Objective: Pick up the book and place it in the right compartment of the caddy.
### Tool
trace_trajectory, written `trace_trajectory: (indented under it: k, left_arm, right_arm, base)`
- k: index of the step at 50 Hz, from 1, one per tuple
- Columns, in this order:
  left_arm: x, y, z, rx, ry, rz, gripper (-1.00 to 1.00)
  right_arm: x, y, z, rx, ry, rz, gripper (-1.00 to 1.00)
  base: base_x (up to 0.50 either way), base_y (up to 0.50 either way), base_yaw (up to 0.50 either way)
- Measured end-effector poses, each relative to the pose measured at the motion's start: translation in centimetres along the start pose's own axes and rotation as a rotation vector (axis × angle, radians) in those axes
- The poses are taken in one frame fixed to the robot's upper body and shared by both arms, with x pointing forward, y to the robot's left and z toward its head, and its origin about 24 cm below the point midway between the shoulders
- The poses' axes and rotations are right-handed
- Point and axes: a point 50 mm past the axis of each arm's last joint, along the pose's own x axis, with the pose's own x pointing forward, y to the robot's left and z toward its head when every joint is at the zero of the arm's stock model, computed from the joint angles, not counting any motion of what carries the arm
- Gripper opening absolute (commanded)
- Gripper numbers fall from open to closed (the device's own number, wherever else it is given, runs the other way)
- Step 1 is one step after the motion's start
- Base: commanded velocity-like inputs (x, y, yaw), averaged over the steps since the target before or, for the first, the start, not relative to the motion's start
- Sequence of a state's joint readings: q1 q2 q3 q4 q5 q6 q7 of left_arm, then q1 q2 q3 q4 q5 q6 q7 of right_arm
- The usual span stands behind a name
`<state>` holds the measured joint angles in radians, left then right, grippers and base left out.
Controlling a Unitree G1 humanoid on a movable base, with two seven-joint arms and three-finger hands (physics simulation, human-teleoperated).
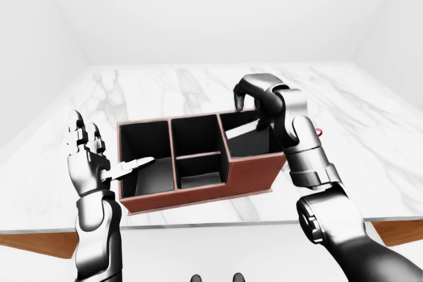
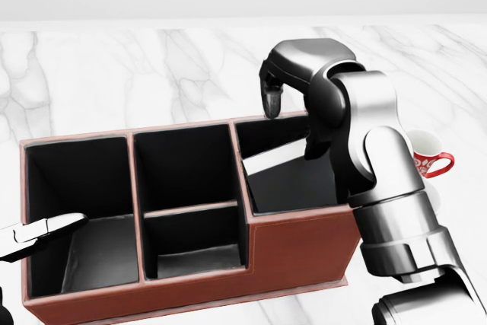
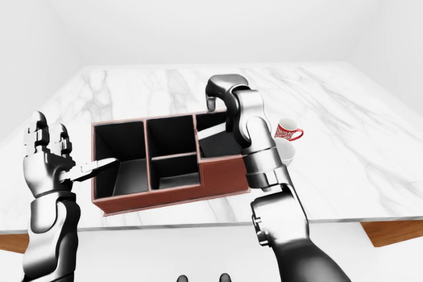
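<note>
In the left-eye view a red-brown caddy [image 1: 198, 186] with black-lined compartments is seen on a white marble table [image 1: 370, 143]; it is divided into a tall compartment at the view's left, two smaller ones in the middle and one at the right; the book [image 1: 250, 142], a dark slab, is seen inside the right compartment, leaning with its upper edge toward the wall at the view's top; the right hand [image 1: 246, 97] is held above the upper rim of that compartment, its fingers curled downward but closed on nothing, apart from the book; the left hand [image 1: 86, 153] is raised at the view's left, fingers spread and upright, one finger stretched over the rim of the left compartment. In the head view the caddy's red-brown wall [image 2: 300, 253] fills the lower part of the picture; the book's pale upper edge is seen running slantwise across the right compartment, and its lower end appears to rest on the compartment floor, though the shadow makes this hard to confirm; a fingertip [image 2: 272, 102] of the right hand hangs just above the caddy's rim, touching nothing that can be made out; a red-and-white mug [image 2: 431, 159] is partly hidden behind the right forearm. In the right-eye view the mug [image 3: 287, 130] is shown standing on the table just beside the caddy's right end, and a wooden floor [image 3: 396, 231] is glimpsed below the table edge.
</note>
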<state>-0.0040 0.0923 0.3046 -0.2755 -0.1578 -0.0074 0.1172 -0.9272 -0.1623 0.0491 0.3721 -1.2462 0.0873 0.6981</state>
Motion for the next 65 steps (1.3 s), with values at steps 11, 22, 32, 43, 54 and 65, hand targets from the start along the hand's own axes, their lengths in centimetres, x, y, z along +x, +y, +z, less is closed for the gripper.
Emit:
trace_trajectory:
  k: [11,22,32,43,54,65]
  left_arm:
    - [0.0,0.1,-0.1,0.000,0.001,0.001,1.00]
    - [0.0,0.1,-0.1,0.000,0.001,0.002,1.00]
    - [0.0,0.1,-0.1,0.000,0.002,0.001,1.00]
    - [0.0,0.0,-0.1,0.001,0.002,0.001,1.00]
    - [0.0,0.1,-0.1,0.001,0.002,0.001,1.00]
    - [0.0,0.1,-0.1,0.000,0.002,0.002,1.00]
  right_arm:
    - [-0.1,-0.4,-0.1,-0.011,0.011,-0.013,1.00]
    - [-0.1,-0.8,-0.2,-0.015,0.015,-0.024,1.00]
    - [-0.2,-1.0,-0.2,-0.016,0.016,-0.032,1.00]
    - [-1.0,-2.7,0.6,-0.008,-0.023,-0.105,1.00]
    - [-1.9,-4.2,1.5,0.009,-0.073,-0.175,1.00]
    - [-2.6,-4.5,1.7,0.053,-0.119,-0.206,1.00]
  base:
    - [0.00,0.00,0.00]
    - [0.00,0.00,0.00]
    - [0.00,0.00,0.00]
    - [0.00,0.00,0.00]
    - [0.00,0.00,0.00]
    - [0.00,0.00,0.00]
